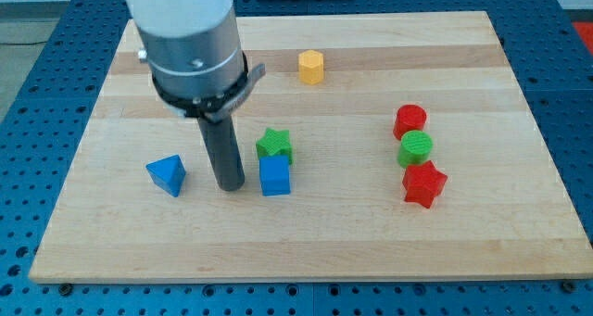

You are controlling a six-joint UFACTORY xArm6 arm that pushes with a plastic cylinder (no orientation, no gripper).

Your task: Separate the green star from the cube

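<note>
The green star (pixel 273 144) sits near the board's middle, touching the top of the blue cube (pixel 275 177) just below it in the view. My tip (pixel 230 185) rests on the board a little to the view's left of the blue cube, with a small gap between them. The rod rises from there to the arm's grey body at the view's top left.
A blue triangular block (pixel 167 175) lies left of my tip. A yellow hexagonal block (pixel 311 66) sits near the top. At the right stand a red cylinder (pixel 410 121), a green cylinder (pixel 415 149) and a red star (pixel 423 184) in a column. The wooden board (pixel 482 242) goes on well past them.
</note>
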